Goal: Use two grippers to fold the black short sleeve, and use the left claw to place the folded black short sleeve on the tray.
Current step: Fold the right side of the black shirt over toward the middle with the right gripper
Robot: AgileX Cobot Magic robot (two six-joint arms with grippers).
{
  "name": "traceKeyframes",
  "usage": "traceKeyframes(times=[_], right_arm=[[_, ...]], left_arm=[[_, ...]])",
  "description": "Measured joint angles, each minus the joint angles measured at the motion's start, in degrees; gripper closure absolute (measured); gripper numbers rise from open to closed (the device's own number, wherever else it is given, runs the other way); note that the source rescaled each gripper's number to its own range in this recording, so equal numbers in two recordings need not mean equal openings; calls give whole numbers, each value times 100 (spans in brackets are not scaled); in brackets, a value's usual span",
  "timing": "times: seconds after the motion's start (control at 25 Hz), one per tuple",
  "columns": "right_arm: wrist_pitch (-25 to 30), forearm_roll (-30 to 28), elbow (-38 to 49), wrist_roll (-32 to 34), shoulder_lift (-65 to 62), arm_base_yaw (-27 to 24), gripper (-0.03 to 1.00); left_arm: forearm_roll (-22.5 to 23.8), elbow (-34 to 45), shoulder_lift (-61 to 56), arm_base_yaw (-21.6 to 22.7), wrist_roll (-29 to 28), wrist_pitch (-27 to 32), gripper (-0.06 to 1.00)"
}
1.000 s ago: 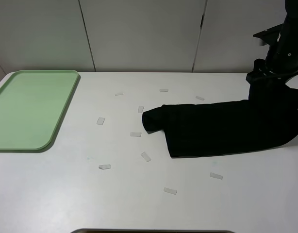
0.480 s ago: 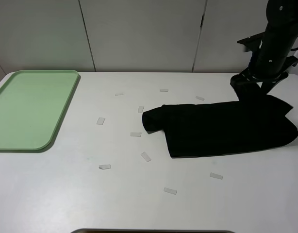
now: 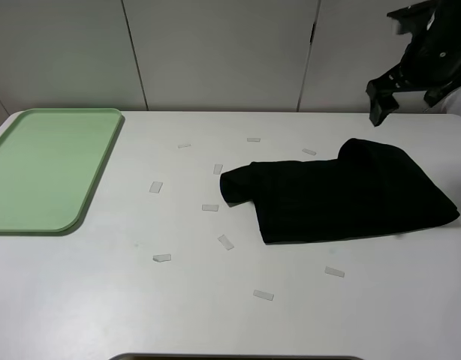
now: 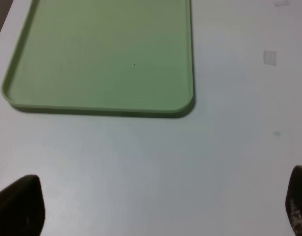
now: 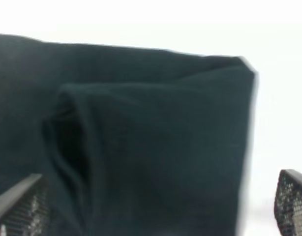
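A white counter (image 3: 103, 300) fills most of the high view. Small pale, translucent rectangular slips lie scattered flat across its middle, each apart from the others: one near the back (image 3: 253, 139), one further left (image 3: 156, 187), one tilted near the centre (image 3: 226, 241), one toward the front (image 3: 263, 295). Behind the counter stand pale grey wall panels (image 3: 215, 52) split by dark vertical seams. A dark strip (image 3: 238, 357) shows at the front edge.

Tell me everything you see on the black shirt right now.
The shirt is plain matte black soft fabric, folded into a long band lying on the table, right of centre. One sleeve sticks out at its left end, and a loose hump rises along its far edge. No lettering or label shows. Only the table touches it.
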Motion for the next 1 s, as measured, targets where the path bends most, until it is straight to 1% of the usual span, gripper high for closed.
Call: traceKeyframes(times=[0.04,0.08,0.16,0.24,0.28,0.32,0.44,0.52,0.64,0.8,1.0], right_arm=[[81,-220,0,107,-40,-20,-3],[81,-220,0,107,-40,-20,-3],[154,-472,17,259,-45,-130,-3],[108,-563,110,306,8,-344,-3],[-18,-563,229,325,89,-542,-3],[-128,-563,304,339,149,-627,-3],[-400,-558,519,352,389,-729,-3],[-486,-485,600,331,563,-729,-3],[-568,-227,607,167,802,-664,-3],[-713,76,607,63,1079,-458,-3],[-902,241,607,-16,1376,-125,-3]], left_arm=[[0,0,0,0,0,0,-4],[0,0,0,0,0,0,-4],[0,0,0,0,0,0,-4],[0,0,0,0,0,0,-4],[0,0,0,0,0,0,-4],[0,0,0,0,0,0,-4],[0,0,0,0,0,0,-4],[0,0,0,0,0,0,-4],[0,0,0,0,0,0,-4],[0,0,0,0,0,0,-4],[0,0,0,0,0,0,-4]])
